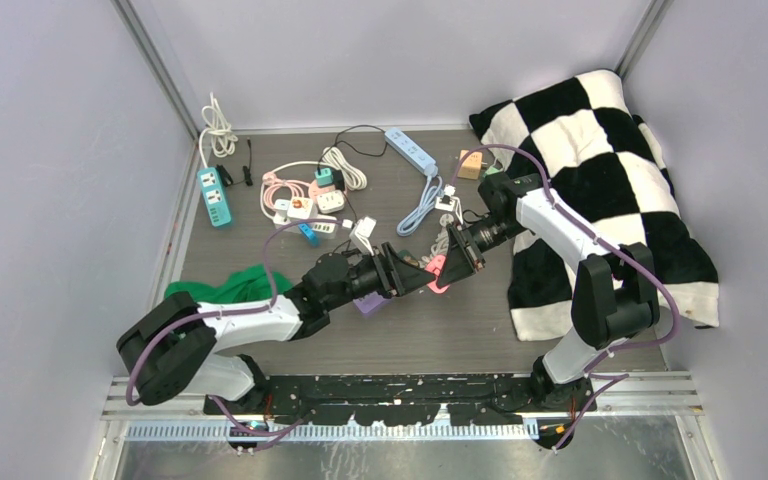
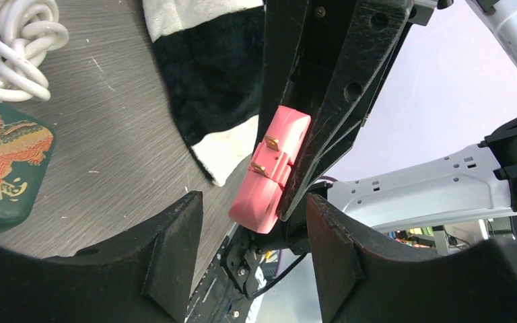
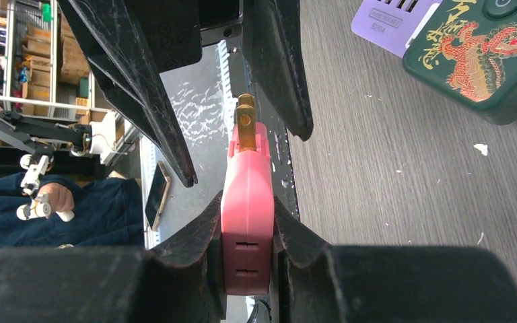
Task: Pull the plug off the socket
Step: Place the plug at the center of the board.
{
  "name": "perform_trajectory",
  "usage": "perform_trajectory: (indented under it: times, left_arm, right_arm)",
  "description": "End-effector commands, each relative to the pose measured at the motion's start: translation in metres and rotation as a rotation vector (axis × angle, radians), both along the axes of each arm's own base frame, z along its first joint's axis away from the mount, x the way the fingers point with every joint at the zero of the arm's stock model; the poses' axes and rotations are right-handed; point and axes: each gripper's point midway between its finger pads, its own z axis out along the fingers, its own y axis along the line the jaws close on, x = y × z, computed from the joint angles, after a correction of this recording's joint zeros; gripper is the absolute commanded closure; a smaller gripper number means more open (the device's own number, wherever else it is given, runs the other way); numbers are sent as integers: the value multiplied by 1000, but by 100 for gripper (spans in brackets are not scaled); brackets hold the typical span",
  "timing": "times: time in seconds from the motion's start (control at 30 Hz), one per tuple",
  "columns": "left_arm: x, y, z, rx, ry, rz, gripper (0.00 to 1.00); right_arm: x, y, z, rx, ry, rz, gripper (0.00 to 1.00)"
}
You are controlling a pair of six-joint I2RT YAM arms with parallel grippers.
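Note:
A pink plug (image 1: 438,275) with two brass prongs is held in the air over the table's middle. My right gripper (image 3: 247,225) is shut on its flat sides, and its prongs point away from the wrist. The plug (image 2: 272,171) also shows in the left wrist view, clamped by the right fingers (image 2: 336,87). My left gripper (image 2: 252,208) is open, its jaws spread just short of the plug's end and not touching it. A green socket block with a dragon print (image 3: 485,54) lies on the table on a purple block (image 3: 390,20), apart from the plug.
Several power strips, adapters and coiled cables (image 1: 310,195) lie at the back of the table. A black-and-white checkered cloth (image 1: 600,170) covers the right side. A green cloth (image 1: 230,285) lies at the left. A white cable coil (image 2: 13,47) is near the green block.

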Motion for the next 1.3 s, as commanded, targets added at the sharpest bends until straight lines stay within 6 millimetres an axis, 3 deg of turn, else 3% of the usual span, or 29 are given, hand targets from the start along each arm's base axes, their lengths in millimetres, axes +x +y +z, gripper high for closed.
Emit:
perform_trajectory:
  times: [0.0, 0.17, 0.47, 0.6, 0.67, 0.87, 0.97, 1.27]
  left_arm:
    - [-2, -10, 39, -111, -79, -42, 42]
    - [-3, -10, 41, -114, -92, -43, 48]
    - [-4, -15, 42, -145, -108, -66, 73]
    - [-4, -17, 42, -157, -111, -74, 93]
    - [-5, -18, 44, -169, -119, -78, 99]
    - [-5, -16, 44, -171, -129, -76, 100]
    - [-6, -13, 41, -151, -130, -70, 100]
    - [-5, -10, 36, -130, -120, -53, 100]
  right_arm:
    - [5, 4, 16, 47, -19, -6, 99]
    - [6, 4, 15, 44, -15, -7, 99]
    - [7, 4, 13, 41, -6, -7, 99]
    - [7, 4, 13, 40, -9, -8, 98]
    - [7, 4, 12, 36, -9, -8, 91]
    - [10, 3, 11, 23, -9, -24, 50]
    - [15, 0, 13, 23, -5, -54, 37]
    - [24, -10, 16, 30, -11, -100, 38]
